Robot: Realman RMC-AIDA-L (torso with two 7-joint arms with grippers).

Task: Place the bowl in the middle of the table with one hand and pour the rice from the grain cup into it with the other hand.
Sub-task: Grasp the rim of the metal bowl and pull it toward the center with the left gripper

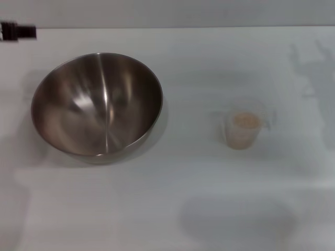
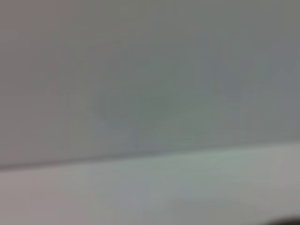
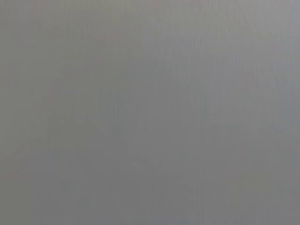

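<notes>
Tabletop (image 1: 172,209), plain white and matte, fills the head view from the near edge to the far one; only the tip of the left gripper shows over it, so how the fingers of the right one stand cannot be told. Nearest among the things is the steel mixing bowl (image 1: 97,104), on the robot's left, upright and open, its brushed inside bare; well apart from it on the right stands the small clear grain cup (image 1: 242,128), upright, holding the pale beige rice (image 1: 245,121) close to its rim. Farther back, at the far left edge, the dark tip of the left gripper hangs above the table; behind the table's far edge runs a plain grey wall (image 1: 167,13). Both wrist views give only flat grey surfaces.
</notes>
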